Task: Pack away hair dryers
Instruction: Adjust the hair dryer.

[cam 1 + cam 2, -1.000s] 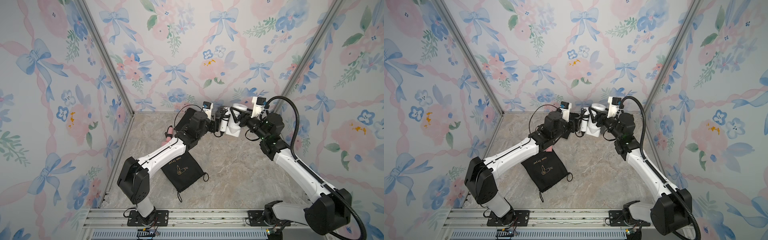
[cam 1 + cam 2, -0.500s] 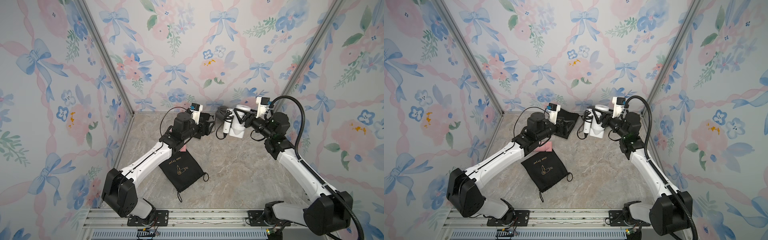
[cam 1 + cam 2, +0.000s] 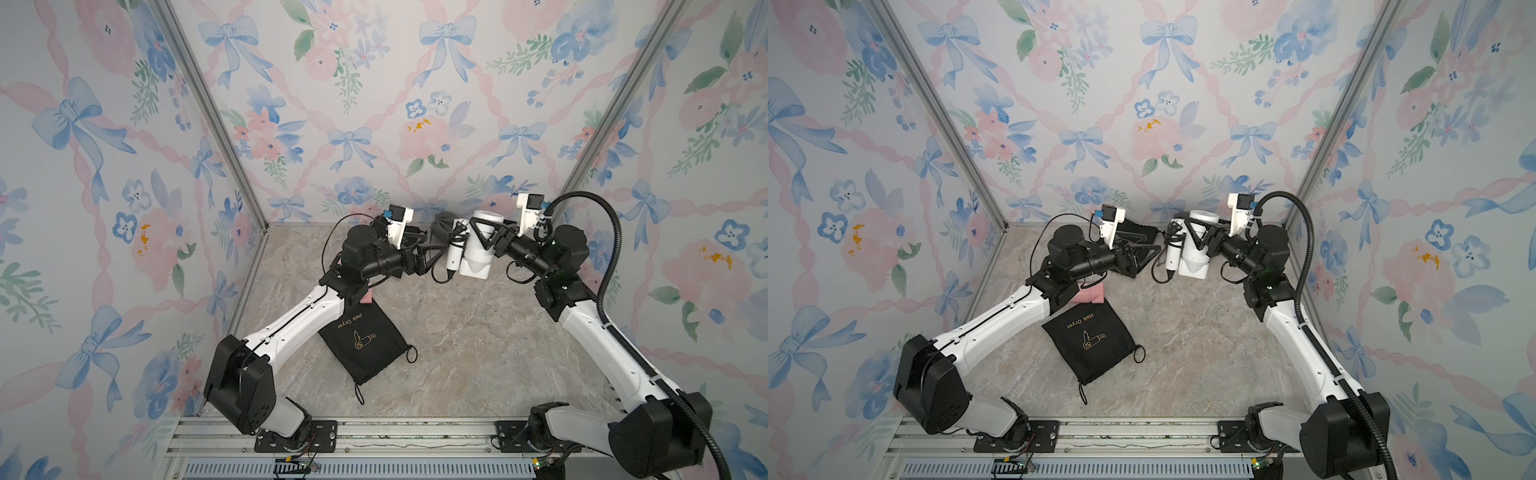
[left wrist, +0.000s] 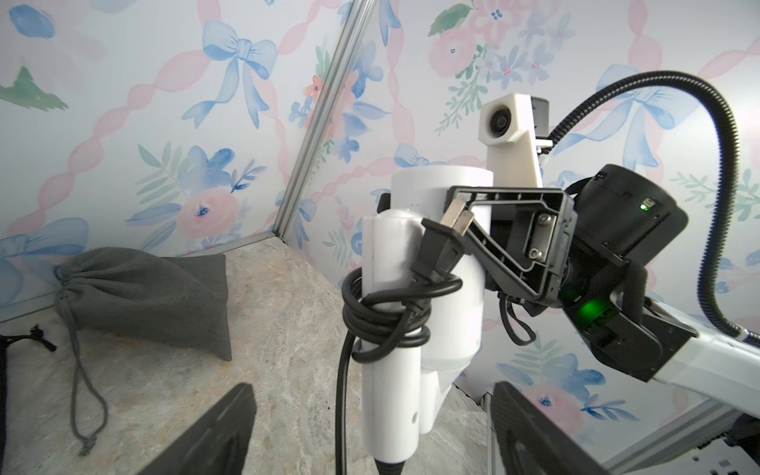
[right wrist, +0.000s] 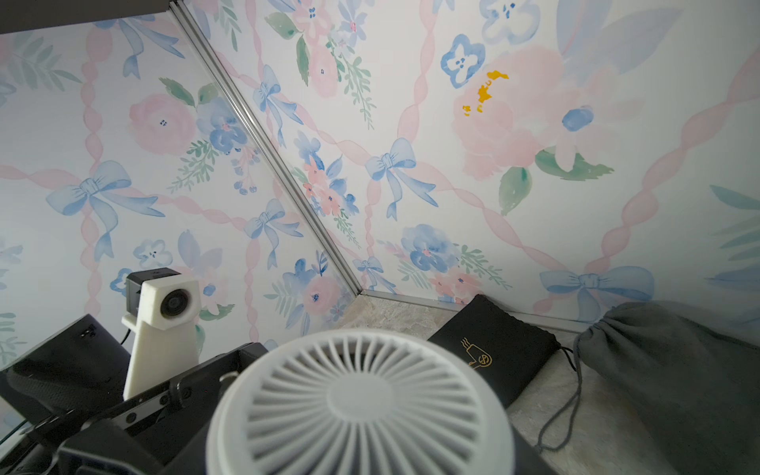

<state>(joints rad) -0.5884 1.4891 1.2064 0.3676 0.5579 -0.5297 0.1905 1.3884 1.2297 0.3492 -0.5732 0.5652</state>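
A white hair dryer (image 3: 478, 257) (image 3: 1194, 262) hangs above the back of the table, barrel upright, its black cord wound round the folded handle (image 4: 390, 329). My right gripper (image 3: 482, 235) (image 3: 1198, 237) is shut on its barrel; the rear grille (image 5: 362, 403) hides the jaws in the right wrist view. My left gripper (image 3: 434, 251) (image 3: 1152, 253) (image 4: 372, 390) stands open just left of the handle, not touching it. A pink hair dryer (image 3: 1088, 294) (image 3: 366, 297) lies on the table, mostly hidden under my left arm.
A flat black pouch (image 3: 365, 340) (image 3: 1090, 338) with gold print lies mid-table. A second black pouch (image 3: 1136, 235) (image 5: 493, 353) and a full grey drawstring pouch (image 4: 144, 296) (image 5: 666, 370) sit against the back wall. Floral walls close in three sides.
My left gripper has opened wider and come off the dryer's handle, its arm drawing back to the left. The right gripper has kept the dryer, shifting slightly right.
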